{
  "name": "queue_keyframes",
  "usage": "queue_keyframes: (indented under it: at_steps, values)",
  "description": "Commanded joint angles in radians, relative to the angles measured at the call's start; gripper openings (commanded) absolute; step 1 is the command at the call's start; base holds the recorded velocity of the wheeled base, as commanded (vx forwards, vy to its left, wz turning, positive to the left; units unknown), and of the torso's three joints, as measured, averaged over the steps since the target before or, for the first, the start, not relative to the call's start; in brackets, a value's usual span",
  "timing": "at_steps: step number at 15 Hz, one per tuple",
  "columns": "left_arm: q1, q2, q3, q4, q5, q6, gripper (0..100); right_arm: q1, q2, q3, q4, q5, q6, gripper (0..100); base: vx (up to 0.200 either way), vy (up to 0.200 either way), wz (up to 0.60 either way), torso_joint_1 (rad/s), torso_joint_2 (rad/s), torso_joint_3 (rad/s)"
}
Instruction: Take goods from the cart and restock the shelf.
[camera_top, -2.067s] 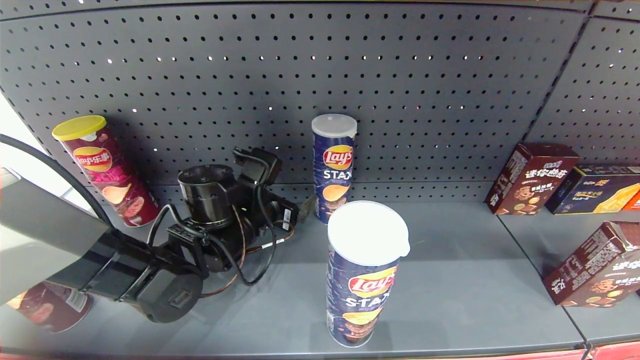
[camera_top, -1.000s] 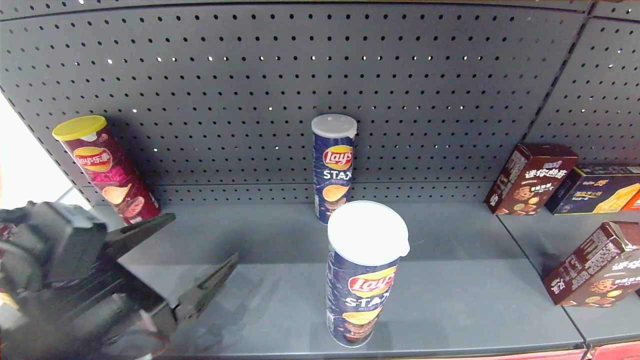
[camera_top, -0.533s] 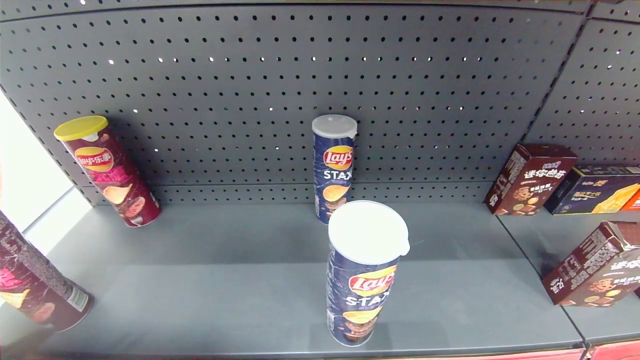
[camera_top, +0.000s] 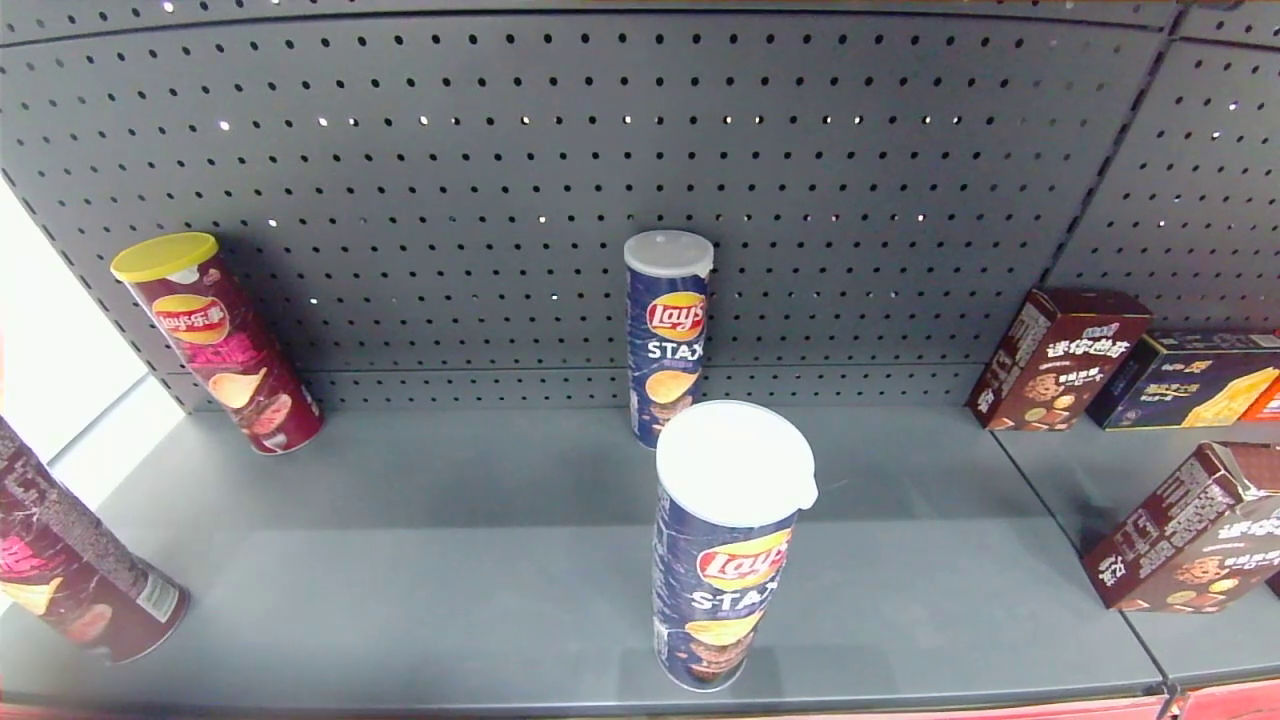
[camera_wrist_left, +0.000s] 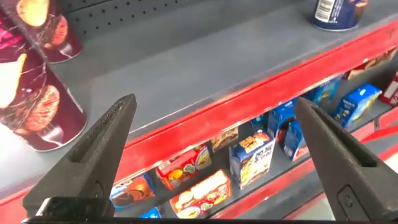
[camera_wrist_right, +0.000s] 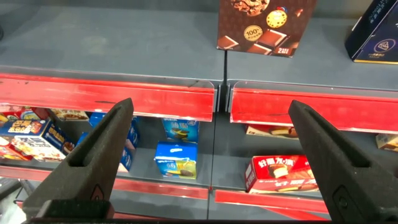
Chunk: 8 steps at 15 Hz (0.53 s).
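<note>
Grey pegboard wall (camera_top: 600, 120) at the back, grey shelf (camera_top: 450, 560) below, and straight on to the count. Four chip cans, all standing on that shelf: two dark blue, two maroon. Front blue can (camera_top: 725, 570) near the shelf's front edge, white lid; rear blue can (camera_top: 667, 340) right behind it against the pegboard, greyish lid. Rear maroon can (camera_top: 220, 345) far left at the back, yellow lid; front maroon can (camera_top: 70, 560) at the left edge, top cut off from view. Round red-and-yellow logo on both blue cans and the rear maroon one, white lettering under it on the blue pair, chip pictures lower down. Over on the right, three boxes: rear brown box (camera_top: 1060, 360), front brown box (camera_top: 1180, 530), both with cookie pictures, plus one navy box (camera_top: 1190, 385) just beside the rear one. Left hand (camera_wrist_left: 214, 102) out in front of the red shelf edge (camera_wrist_left: 205, 124), fingers wide apart, gripping nothing. Right hand (camera_wrist_right: 210, 104) likewise spread wide and empty, facing small snack packs (camera_wrist_right: 177, 158) on a lower level.
</note>
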Motion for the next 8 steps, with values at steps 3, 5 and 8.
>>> queue_keyframes:
  at_steps: [3, 5, 8]
  values:
    - [0.031, -0.011, 0.018, -0.033, 0.003, -0.033, 100, 0.000, 0.002, 0.000, 0.000, 0.000, -0.001, 100, 0.000, 0.000, 0.00, 0.000, 0.00, 0.000]
    - [0.246, 0.187, 0.030, -0.059, -0.113, -0.011, 100, 0.000, 0.002, 0.000, 0.000, 0.000, -0.001, 100, 0.000, 0.000, 0.00, 0.000, 0.00, 0.000]
    - [0.620, 0.035, 0.030, -0.025, -0.257, -0.014, 100, 0.000, 0.002, 0.000, 0.000, 0.000, -0.001, 100, 0.000, 0.000, 0.00, 0.000, 0.00, 0.000]
